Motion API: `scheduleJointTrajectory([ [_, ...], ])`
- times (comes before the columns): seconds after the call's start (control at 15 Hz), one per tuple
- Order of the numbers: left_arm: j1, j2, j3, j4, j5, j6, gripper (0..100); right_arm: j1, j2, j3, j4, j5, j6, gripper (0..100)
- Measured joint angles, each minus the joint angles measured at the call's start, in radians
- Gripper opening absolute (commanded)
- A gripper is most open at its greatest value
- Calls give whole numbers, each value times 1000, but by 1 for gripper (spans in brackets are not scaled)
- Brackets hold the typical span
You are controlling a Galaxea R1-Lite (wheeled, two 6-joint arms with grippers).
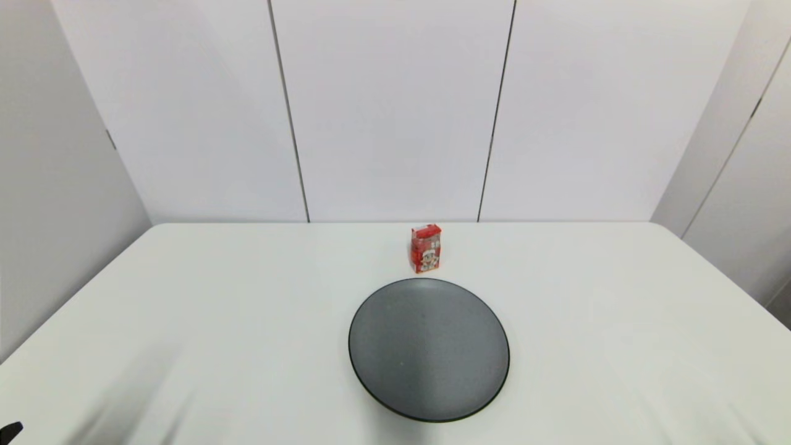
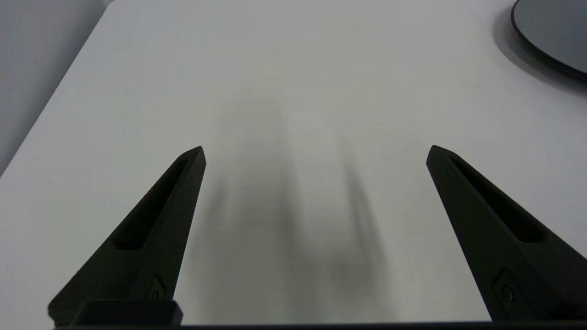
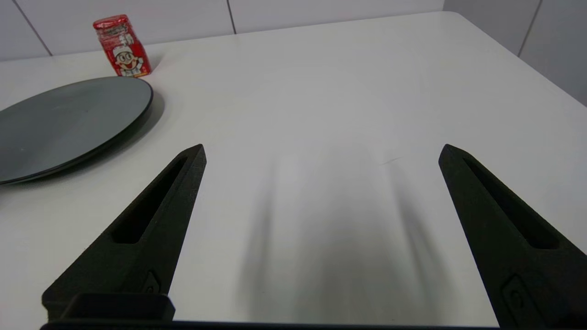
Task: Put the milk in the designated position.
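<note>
Head view: milk (image 1: 426, 248) upright just behind plate (image 1: 429, 348), well apart from both grippers. Left gripper (image 2: 315, 153) and right gripper (image 3: 321, 151) low over table (image 1: 618, 321), fingers spread, holding nothing.

1. Left gripper (image 1: 11, 431) — only a black tip shows at the head view's bottom left corner; the arm is cut off.
2. Right arm — outside the head view altogether.
3. Plate (image 2: 550, 27) cut by the left wrist view's edge, also cropped in the right wrist view.
4. Milk (image 1: 426, 248) — carton print too small to read.
</note>
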Motion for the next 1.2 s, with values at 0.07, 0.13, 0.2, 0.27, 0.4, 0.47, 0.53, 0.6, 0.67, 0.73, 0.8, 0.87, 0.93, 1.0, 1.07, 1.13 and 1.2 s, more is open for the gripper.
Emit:
scheduleJointTrajectory([
  [0.07, 6, -49, 8, 44, 6, 1, 100, 0, 0, 0, 0, 0, 0, 100],
  [0.13, 11, -91, 11, 79, 11, 3, 100, 0, 0, 0, 0, 0, 0, 100],
  [0.2, 16, -133, 13, 110, 14, 3, 100, 0, 0, 0, 0, 0, 0, 100],
  [0.27, 19, -177, 14, 129, 17, 2, 100, 0, 0, 0, 0, 0, 0, 100],
  [0.4, 23, -255, 14, 136, 27, -7, 100, 0, 0, 0, 0, 0, 0, 100],
  [0.47, 24, -282, 14, 136, 39, -18, 100, 0, 0, 0, 0, 0, 0, 100],
  [0.53, 25, -301, 15, 136, 44, -25, 100, 0, 0, 0, 0, 0, 0, 100],
  [0.6, 25, -314, 15, 134, 46, -36, 100, 0, 0, 0, 0, 0, 0, 100],
  [0.67, 25, -321, 15, 133, 48, -59, 100, 0, 0, 0, 0, 0, 0, 100],
  [0.73, 25, -328, 16, 131, 59, -96, 100, 0, 0, 0, 0, 0, 0, 100],
  [0.8, 25, -331, 16, 129, 70, -123, 100, 0, 0, 0, 0, 0, 0, 100],
  [0.87, 25, -332, 16, 128, 71, -130, 100, 0, 0, 0, 0, 0, 0, 100],
  [0.93, 25, -334, 16, 128, 71, -130, 100, 0, 0, 0, 0, 0, 0, 100],
  [1.0, 26, -334, 16, 128, 71, -130, 100, 0, 0, 0, 0, 0, 0, 100],
  [1.07, 26, -335, 16, 127, 71, -130, 100, 0, 0, 0, 0, 0, -1, 100],
  [1.13, 26, -335, 16, 128, 71, -130, 100, 0, 0, 0, 0, 0, 0, 100],
  [1.2, 27, -335, 16, 127, 71, -130, 100, 0, 0, 0, 0, 0, 0, 100],
])
